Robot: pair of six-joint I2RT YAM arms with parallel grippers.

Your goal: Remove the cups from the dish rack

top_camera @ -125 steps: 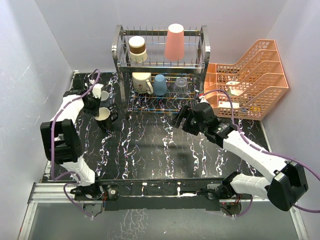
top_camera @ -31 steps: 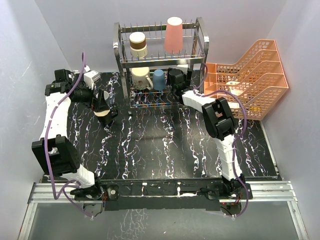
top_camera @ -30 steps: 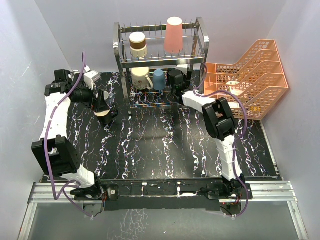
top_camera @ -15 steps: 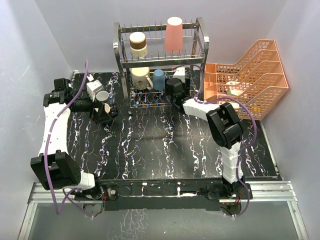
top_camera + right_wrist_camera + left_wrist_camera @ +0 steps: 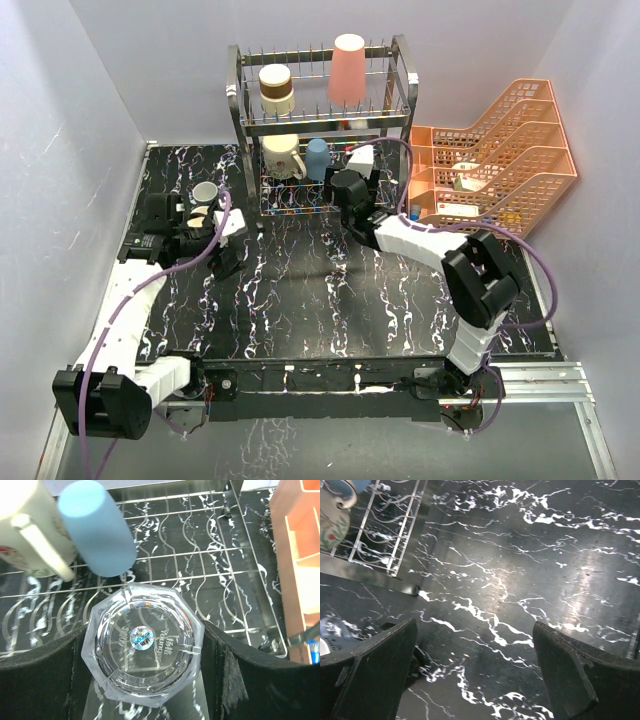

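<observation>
The bench (image 5: 330, 300) carries the dish rack (image 5: 238, 100) at its far side. The right claw (image 5: 142, 652), clear of the rack 4 seconds ago, now sits at the front of the rack's lower tier, pinching the upturned clear glass (image 5: 142, 637) between both fingers. The left claw (image 5: 475, 645) has swung back from the rack's left to the bench in front, spread and empty. So 1 more cup looks ready to come out. 4 remain racked: salmon tumbler (image 5: 349, 70) and brown-and-cream cup (image 5: 275, 92) above, cream mug (image 5: 283, 157) and blue cup (image 5: 318, 158) below. A small cup (image 5: 204, 191) stands left of the rack.
</observation>
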